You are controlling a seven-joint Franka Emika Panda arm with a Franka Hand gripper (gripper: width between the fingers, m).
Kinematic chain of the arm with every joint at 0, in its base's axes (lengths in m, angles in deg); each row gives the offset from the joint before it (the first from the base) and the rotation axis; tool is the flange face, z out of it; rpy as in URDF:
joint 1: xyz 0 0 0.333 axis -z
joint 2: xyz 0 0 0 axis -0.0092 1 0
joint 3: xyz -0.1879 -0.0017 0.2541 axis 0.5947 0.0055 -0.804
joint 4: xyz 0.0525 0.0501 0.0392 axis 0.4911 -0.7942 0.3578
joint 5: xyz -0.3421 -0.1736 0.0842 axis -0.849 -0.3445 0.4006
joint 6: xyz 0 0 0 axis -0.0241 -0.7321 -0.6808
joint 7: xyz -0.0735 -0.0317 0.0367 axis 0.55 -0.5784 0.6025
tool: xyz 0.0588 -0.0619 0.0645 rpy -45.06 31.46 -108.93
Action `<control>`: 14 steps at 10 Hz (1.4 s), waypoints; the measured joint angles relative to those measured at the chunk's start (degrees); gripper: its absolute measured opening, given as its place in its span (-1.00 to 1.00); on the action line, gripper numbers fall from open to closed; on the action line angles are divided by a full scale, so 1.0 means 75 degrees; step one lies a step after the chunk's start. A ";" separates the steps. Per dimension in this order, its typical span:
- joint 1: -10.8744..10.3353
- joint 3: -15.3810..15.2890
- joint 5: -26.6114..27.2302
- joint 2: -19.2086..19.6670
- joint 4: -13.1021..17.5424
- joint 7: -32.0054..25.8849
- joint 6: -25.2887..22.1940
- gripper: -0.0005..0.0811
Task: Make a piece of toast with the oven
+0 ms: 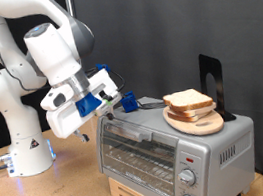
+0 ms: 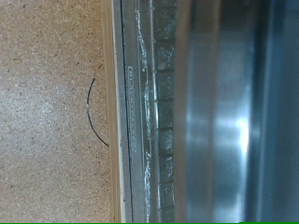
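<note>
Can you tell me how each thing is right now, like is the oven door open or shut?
oven: door shut, nothing visible on the rack.
piece of toast: pale, lying on the round board.
round board: resting on the oven's top.
gripper: above the oven's top corner, holding nothing.

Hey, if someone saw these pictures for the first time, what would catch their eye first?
Probably the white arm leaning over the silver oven, its gripper at the oven's top edge towards the exterior view's left. Next, the piece of toast on a round wooden board on top of the oven. The wrist view shows the table top and a strip of the oven's glass door.
</note>
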 joint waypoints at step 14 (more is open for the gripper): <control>0.0623 0.0171 -0.0740 0.0320 0.0080 0.0073 0.0130 0.99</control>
